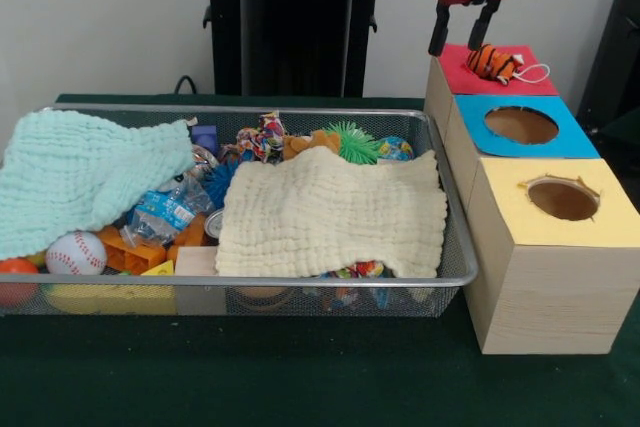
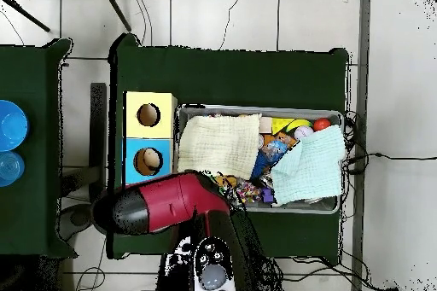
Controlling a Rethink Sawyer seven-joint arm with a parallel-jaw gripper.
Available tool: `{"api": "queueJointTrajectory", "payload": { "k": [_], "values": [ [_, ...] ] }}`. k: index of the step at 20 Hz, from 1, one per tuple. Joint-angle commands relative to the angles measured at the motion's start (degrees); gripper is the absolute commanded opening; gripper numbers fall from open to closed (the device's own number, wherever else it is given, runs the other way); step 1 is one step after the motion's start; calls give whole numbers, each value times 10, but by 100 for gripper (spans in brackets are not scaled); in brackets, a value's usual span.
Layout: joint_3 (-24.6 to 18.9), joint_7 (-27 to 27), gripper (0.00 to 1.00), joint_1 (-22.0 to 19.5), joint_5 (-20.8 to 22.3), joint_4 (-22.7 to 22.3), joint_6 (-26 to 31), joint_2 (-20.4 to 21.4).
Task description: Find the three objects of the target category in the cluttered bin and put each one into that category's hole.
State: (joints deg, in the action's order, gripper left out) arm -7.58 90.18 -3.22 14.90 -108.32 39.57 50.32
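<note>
Above the red-faced box (image 1: 497, 71), the gripper (image 1: 464, 32) hangs with jaws spread over an orange striped toy (image 1: 493, 62), which needs nudging into the hole.

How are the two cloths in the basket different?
The mint green cloth lies at the basket's left end in the front view, hanging over the rim; the cream cloth lies towards the right, inside it. The green one is bunched, the cream one spread flatter. Both are crinkly and cover toys.
</note>
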Motion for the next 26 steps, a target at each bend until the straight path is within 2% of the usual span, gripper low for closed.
{"api": "queueJointTrajectory", "payload": {
  "k": [1, 6, 19, 26],
  "values": [
    [16, 154, 100, 25, -24, 43, -28, -50],
    [26, 158, 100, 43, -35, 58, -35, -61],
    [47, 142, 100, 75, -57, 79, 13, -48],
    [58, 130, 100, 95, -61, 99, 74, -59]
  ]
}}
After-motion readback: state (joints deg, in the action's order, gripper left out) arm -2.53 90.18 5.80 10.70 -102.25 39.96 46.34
